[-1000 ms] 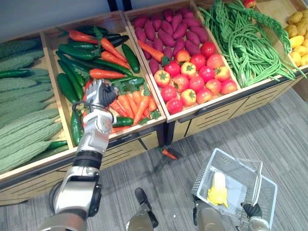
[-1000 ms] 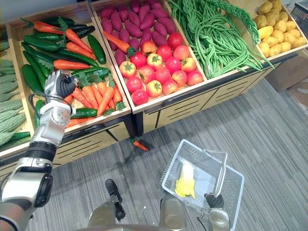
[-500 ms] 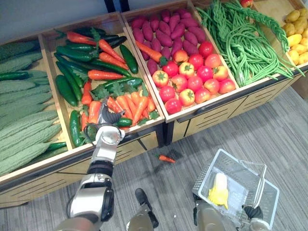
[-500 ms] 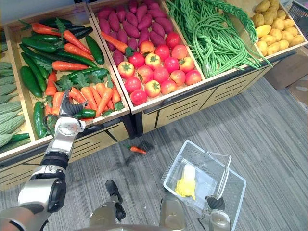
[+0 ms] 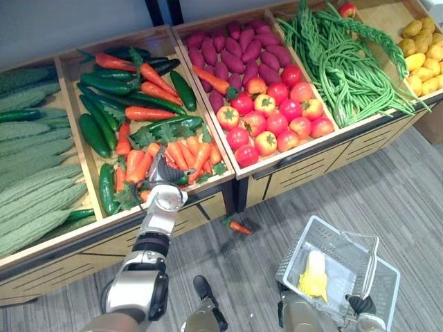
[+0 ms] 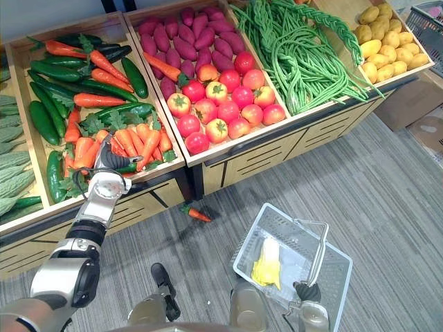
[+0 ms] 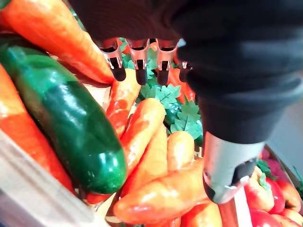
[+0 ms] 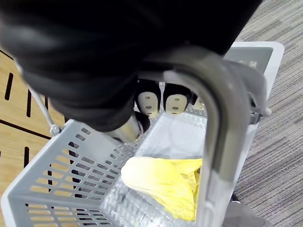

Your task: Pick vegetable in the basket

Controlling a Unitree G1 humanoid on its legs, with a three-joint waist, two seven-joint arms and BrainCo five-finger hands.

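Left hand point(image 5: 161, 181) hovers over the carrots point(image 7: 142, 132) at the front of the crate point(image 5: 208, 187), fingers point(image 7: 137, 66) loosely extended, thumb apart, nothing pinched. Right hand point(image 8: 149, 101) is wrapped round the handle point(image 8: 227, 123) of the basket point(image 5: 367, 277), down by the floor with 1 yellow vegetable point(image 8: 165, 182) inside. The carrots look stiff, light and smooth (probably a bit slick). Best taken across the thick middle, clear of the leafy top and the cucumber point(image 7: 71, 127) touching them.
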